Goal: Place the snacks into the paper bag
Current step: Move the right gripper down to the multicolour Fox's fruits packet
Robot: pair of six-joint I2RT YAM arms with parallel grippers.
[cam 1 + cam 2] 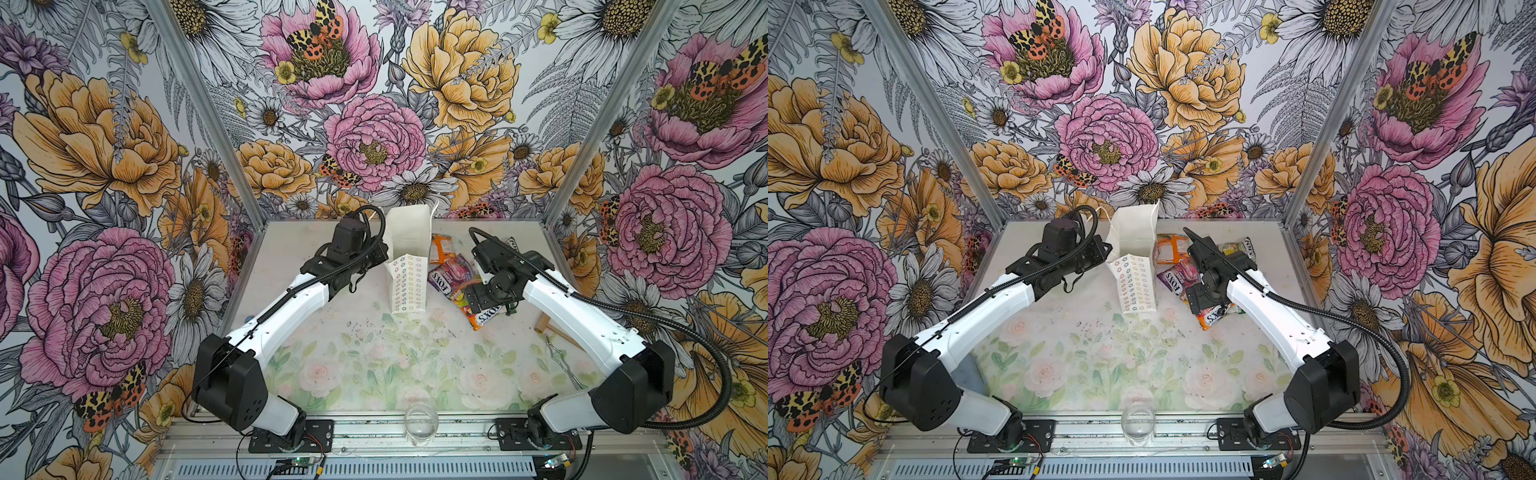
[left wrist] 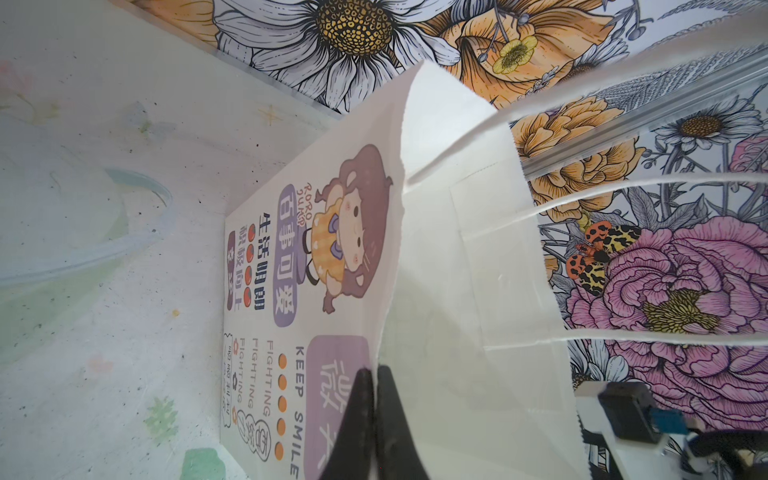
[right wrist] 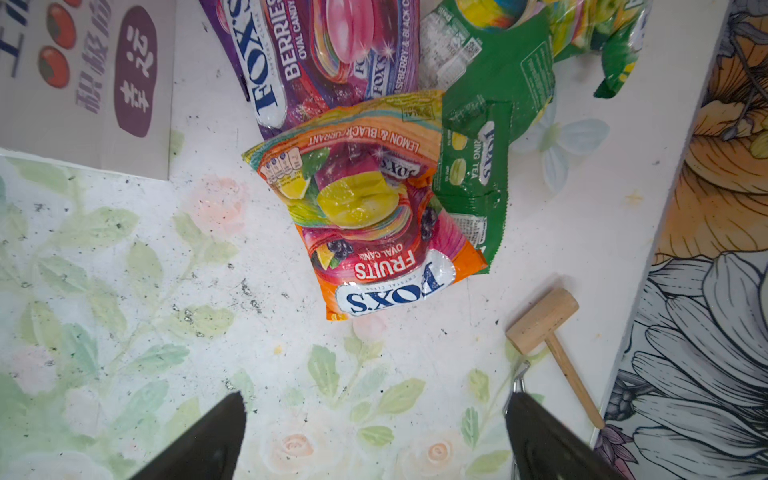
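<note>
Jaws wide, the right gripper (image 3: 376,397) may skid off the glossy orange plastic packet (image 3: 374,216) while the left gripper (image 2: 376,415) pinches the tall white flower-printed paper bag (image 1: 409,282) by its rim.

Brightness: bright, even and diffuse in every view; no single source shows.
Shadows: soft; a grey shade on the paper bag (image 2: 457,249) wall just beyond the left pincer (image 2: 375,370).
Glare: white sheen on the glossy snacks (image 3: 374,216) ahead of the right pincer (image 3: 376,399).
Focus: both pincers' fingers are smeared dark; the cord handles (image 2: 623,183) beside the left pincer are blurred streaks.
Distortion: the wall posts (image 1: 208,116) splay outward in both top views.
</note>
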